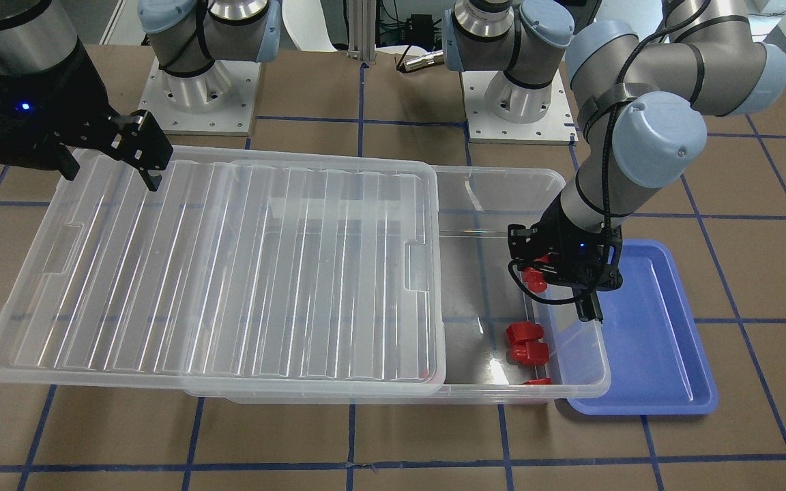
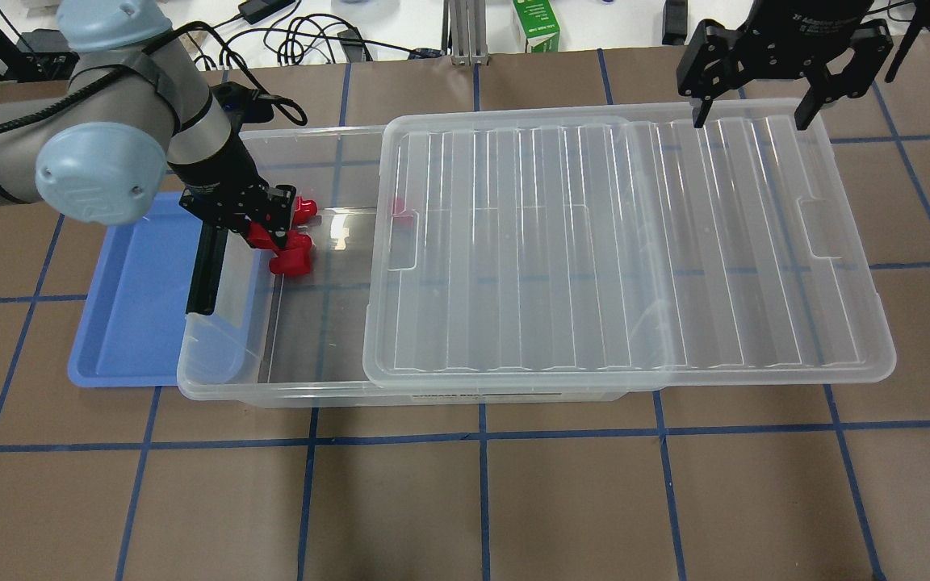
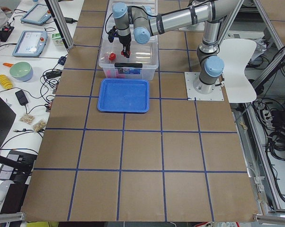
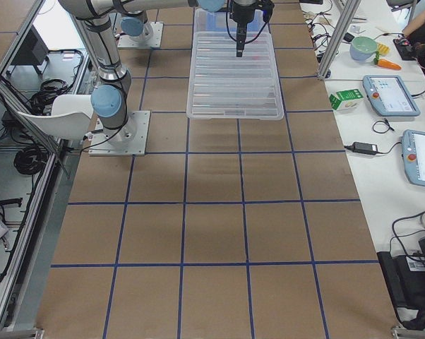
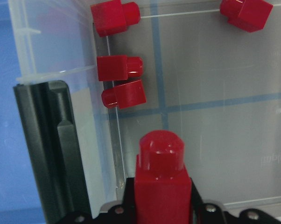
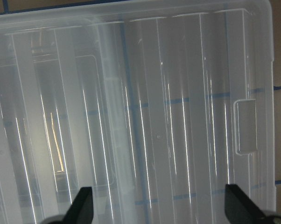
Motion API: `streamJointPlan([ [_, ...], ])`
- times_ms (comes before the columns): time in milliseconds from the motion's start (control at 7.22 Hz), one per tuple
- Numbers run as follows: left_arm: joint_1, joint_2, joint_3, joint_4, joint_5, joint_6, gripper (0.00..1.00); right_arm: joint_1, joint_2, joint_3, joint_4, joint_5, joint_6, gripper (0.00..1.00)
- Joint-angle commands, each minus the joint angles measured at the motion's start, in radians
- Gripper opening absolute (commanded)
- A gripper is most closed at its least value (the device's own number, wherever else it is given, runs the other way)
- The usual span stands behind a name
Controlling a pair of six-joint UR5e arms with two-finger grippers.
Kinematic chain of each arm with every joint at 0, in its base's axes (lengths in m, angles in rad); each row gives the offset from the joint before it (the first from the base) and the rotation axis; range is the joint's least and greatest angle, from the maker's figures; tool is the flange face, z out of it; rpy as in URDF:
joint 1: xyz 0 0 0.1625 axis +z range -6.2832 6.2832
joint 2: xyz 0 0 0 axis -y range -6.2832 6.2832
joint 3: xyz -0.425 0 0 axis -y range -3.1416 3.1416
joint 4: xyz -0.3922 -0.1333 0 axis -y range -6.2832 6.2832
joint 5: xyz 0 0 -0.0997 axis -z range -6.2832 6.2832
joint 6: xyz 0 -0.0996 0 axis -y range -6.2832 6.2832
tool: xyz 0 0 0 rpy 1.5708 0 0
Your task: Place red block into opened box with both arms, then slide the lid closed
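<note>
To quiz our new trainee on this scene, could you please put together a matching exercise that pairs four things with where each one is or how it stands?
Column one:
1. red block at the bottom of the left wrist view
2. lid
3. blue tray
4. right tool

Column two:
A. open, above the lid
B. on the table beside the uncovered end of the box
C. gripped in the left tool over the box's uncovered end
D. lying on the box, overhanging its other end

Pairs: 1-C, 2-D, 3-B, 4-A
</note>
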Motion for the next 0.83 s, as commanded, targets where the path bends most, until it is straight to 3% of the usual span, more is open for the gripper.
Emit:
streamJointPlan([
  [0, -0.024, -0.026, -0.021, 0.037, 0.0, 0.002, 0.0, 0.008, 0.009, 0.018, 0.013, 0.006, -0.009, 1.0],
  [277, -0.024, -0.054, -0.061, 0.08, 0.0, 0.006, 0.0, -0.001, 0.053, -0.008, -0.008, -0.006, -0.006, 1.0],
  [415, -0.024, -0.072, -0.095, 0.144, 0.0, 0.012, 0.0, -0.003, 0.028, -0.085, 0.064, -0.005, -0.015, 1.0],
  [554, -0.024, -0.08, -0.121, 0.176, 0.0, 0.013, 0.0, 0.005, 0.018, -0.153, 0.223, 0.006, 0.0, 1.0],
  [692, -0.024, -0.089, -0.127, 0.18, -0.001, 0.0, 0.0, 0.005, 0.006, -0.22, 0.234, 0.006, -0.012, 1.0],
])
